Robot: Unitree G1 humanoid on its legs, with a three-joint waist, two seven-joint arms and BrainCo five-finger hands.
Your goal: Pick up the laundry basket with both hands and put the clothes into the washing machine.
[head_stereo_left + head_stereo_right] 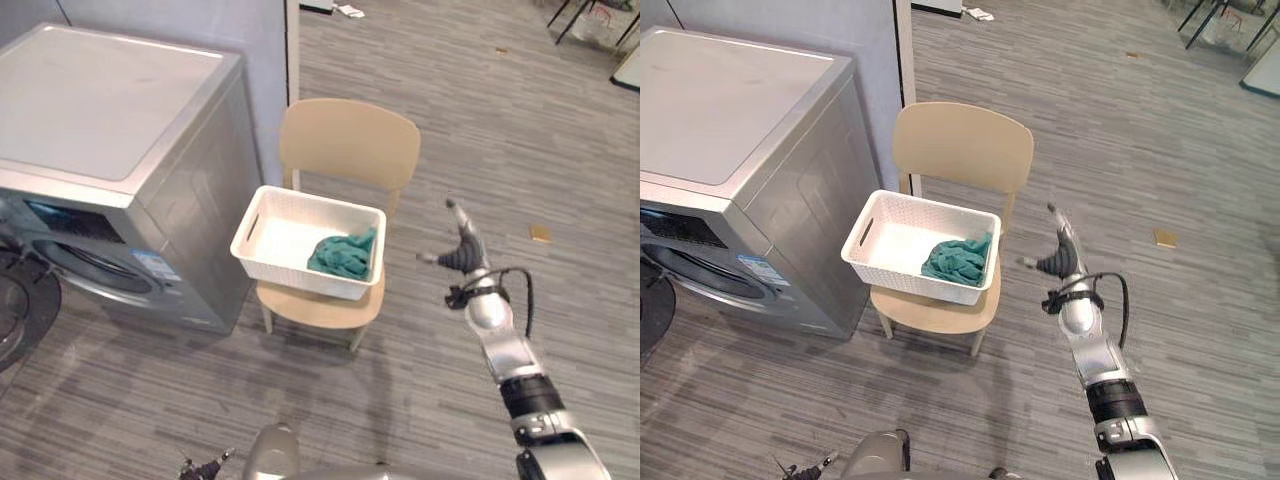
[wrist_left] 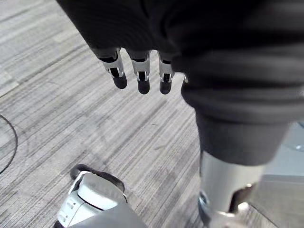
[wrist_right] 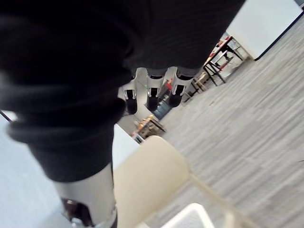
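Basket: you find the white laundry basket (image 1: pixel 290 275) standing on the seat of the beige chair (image 1: pixel 350 140), apart from both hands.
Clothes: a teal cloth (image 1: pixel 345 255) lies inside the basket, at its right end, toward the near wall.
Washing machine: the grey washing machine (image 1: pixel 100 100) stands just beside the chair, on the robot's left.
Right hand: your right hand (image 1: pixel 462 250) is raised to the right of the chair, fingers (image 3: pixel 152 95) straight, thumb apart, holding nothing.
Left hand: your left hand (image 2: pixel 140 71) hangs low over the grey floor (image 2: pixel 71 118), fingers relaxed, with nothing in it.
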